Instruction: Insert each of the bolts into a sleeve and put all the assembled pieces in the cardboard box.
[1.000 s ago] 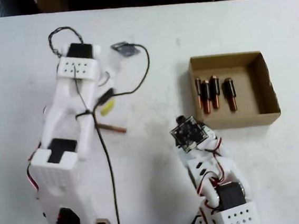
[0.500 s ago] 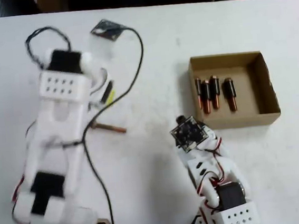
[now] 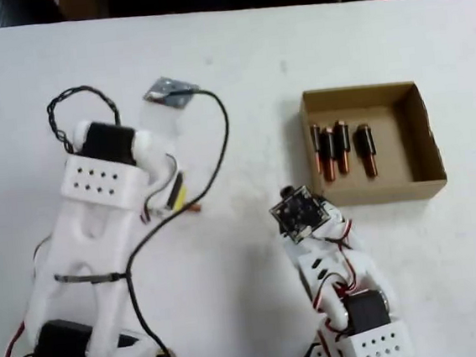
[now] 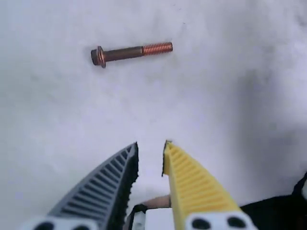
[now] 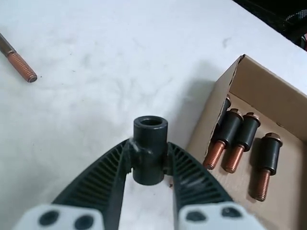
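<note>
A copper bolt [image 4: 129, 51] lies loose on the white table, a short way off the tips of my left gripper [image 4: 151, 145]. Its grey and yellow fingers stand narrowly open with nothing between them. In the high view the left gripper [image 3: 176, 194] covers most of the bolt [image 3: 193, 206], whose threaded end sticks out. My right gripper [image 5: 149, 165] is shut on an upright black sleeve [image 5: 150, 143], just off the cardboard box [image 5: 216, 110]. The box [image 3: 360, 93] holds several assembled pieces [image 3: 342, 150], lying side by side [image 5: 240, 134].
The left arm's black cable [image 3: 214, 147] loops over the table between the arm and the box. The right arm [image 3: 350, 294] stands at the front, left of the box's near corner. Bare table lies between the two arms.
The left arm has swung left and drawn back toward the table's front, and its gripper now sits over the bolt. The right arm, the sleeve and the box have not moved.
</note>
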